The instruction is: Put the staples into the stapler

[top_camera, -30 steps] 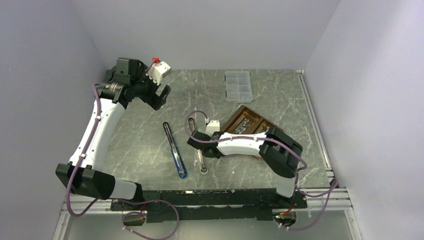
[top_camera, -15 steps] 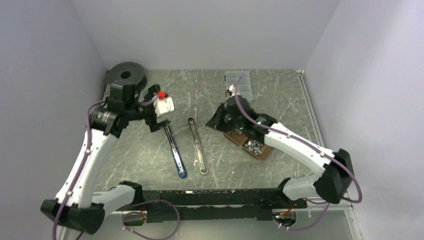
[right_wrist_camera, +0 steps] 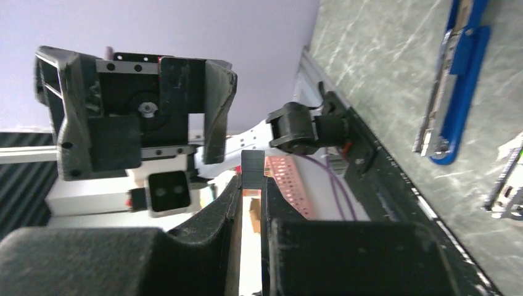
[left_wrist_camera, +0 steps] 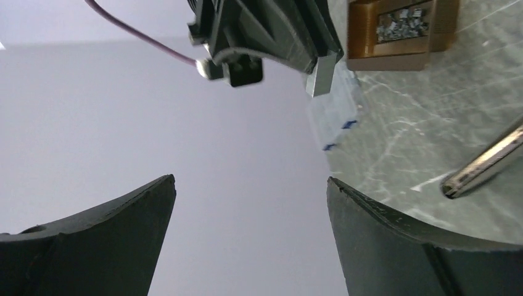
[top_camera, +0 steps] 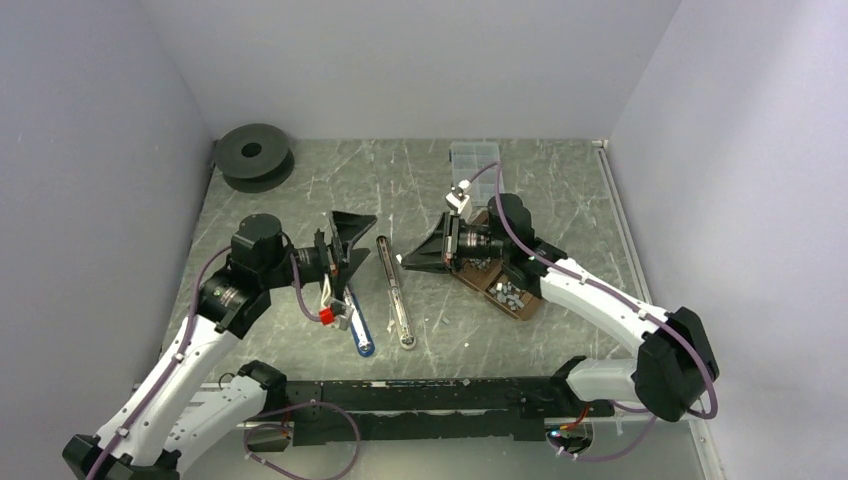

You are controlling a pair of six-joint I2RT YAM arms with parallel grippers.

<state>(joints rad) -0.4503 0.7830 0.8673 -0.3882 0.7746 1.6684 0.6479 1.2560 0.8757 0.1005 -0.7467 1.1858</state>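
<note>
The stapler lies opened flat on the table as a blue half and a silver rail. The staples lie loose in a brown wooden tray. My right gripper points left above the rail's far end, shut on one small grey staple strip at its tips. My left gripper hovers over the blue half's far end, facing the right gripper, wide open and empty.
A clear plastic compartment box stands at the back behind the tray. A black spool sits in the back left corner. Walls close the table on three sides, and a metal rail runs along its right edge.
My left arm swung from the back left down over the blue stapler half and turned toward the right gripper. My right gripper, still shut, now points left near the silver rail.
</note>
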